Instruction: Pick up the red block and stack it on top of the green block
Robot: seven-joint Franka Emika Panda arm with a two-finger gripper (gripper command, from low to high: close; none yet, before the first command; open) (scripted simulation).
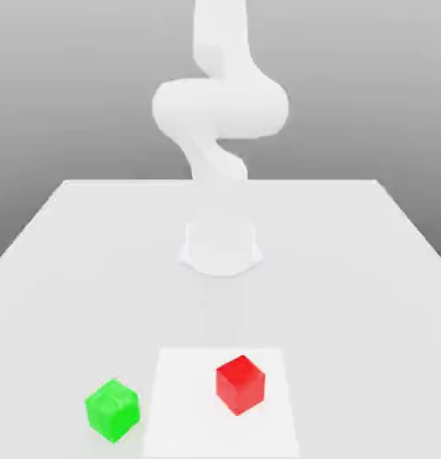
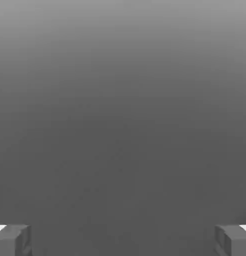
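Note:
The red block (image 1: pixel 239 384) sits on the white table (image 1: pixel 72 260) near its front edge, a little toward the exterior view's right of centre. The green block (image 1: pixel 111 410) rests on the table to the exterior view's left of the red one, about two block widths away and slightly nearer the front. In the hand view my gripper (image 2: pixel 123 240) is open, its grey fingertips (image 2: pixel 12 240) spread far apart with nothing between them and plain grey background beyond. The arm (image 1: pixel 220 108) rises from its base and leaves the top of the exterior view.
The arm's round base (image 1: pixel 221 246) stands at the middle of the table, behind both blocks. A paler square patch (image 1: pixel 184 403) marks the tabletop under the red block. The table's edges run along both sides and the back.

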